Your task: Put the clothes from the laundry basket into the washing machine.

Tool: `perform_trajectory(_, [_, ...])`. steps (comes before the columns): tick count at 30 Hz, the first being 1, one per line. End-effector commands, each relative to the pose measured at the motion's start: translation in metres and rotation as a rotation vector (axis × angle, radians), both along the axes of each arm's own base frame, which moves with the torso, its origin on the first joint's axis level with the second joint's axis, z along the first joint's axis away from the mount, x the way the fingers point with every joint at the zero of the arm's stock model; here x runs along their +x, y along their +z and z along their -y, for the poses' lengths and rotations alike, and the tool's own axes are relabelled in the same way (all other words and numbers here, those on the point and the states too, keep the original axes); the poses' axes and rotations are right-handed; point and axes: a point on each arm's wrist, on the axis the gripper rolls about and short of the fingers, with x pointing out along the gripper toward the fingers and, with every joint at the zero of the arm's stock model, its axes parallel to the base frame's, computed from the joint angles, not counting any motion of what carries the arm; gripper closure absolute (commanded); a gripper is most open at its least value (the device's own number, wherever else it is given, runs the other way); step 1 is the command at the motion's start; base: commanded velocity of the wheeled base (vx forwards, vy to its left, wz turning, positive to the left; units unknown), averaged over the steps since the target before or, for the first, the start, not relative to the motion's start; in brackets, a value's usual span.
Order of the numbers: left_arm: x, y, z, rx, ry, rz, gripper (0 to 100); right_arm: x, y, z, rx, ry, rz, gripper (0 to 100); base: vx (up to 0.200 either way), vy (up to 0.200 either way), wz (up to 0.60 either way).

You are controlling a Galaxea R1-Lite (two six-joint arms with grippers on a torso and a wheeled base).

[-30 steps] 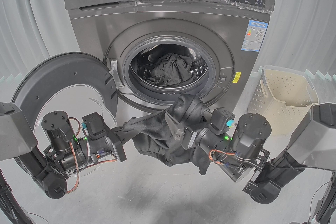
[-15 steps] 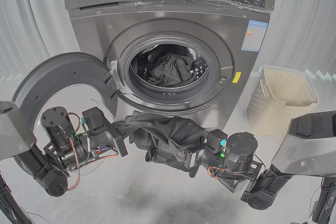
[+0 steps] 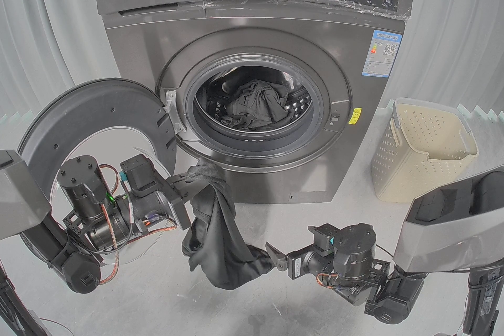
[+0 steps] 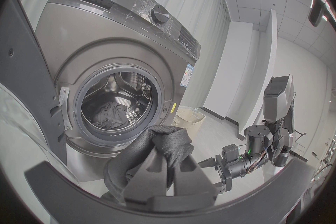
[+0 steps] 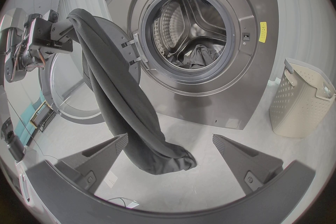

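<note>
A dark garment hangs from my left gripper, which is shut on its upper end below the washing machine's open drum mouth. In the left wrist view both fingers pinch the cloth. The garment's lower end sags near the floor beside my right gripper, which is open and low, its fingers spread apart with the cloth just ahead of them. More dark clothes lie in the drum. The cream laundry basket stands to the machine's right.
The round machine door is swung wide open to the left, just behind my left arm. Bare grey floor lies before the machine. Pale curtains hang behind it.
My right gripper has let go of the garment and dropped low toward the floor. The garment, earlier stretched between both grippers, now hangs from the left gripper alone.
</note>
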Motion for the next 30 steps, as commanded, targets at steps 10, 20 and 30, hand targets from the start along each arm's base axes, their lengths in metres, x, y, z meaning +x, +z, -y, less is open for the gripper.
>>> perform_trajectory(10, [0.003,0.005,0.002,-0.014,0.027,0.023,100,0.000,0.000,-0.008,0.022,0.019,0.022,0,0.000,0.000,0.00])
perform_trajectory(20, [0.003,0.006,0.006,-0.015,0.020,0.027,100,0.016,0.025,-0.026,0.110,0.062,0.125,0,0.000,0.000,0.00])
perform_trajectory(30, [0.003,0.004,0.006,-0.012,0.020,0.021,100,0.004,0.043,-0.044,0.195,0.214,0.177,0,0.000,0.000,0.00])
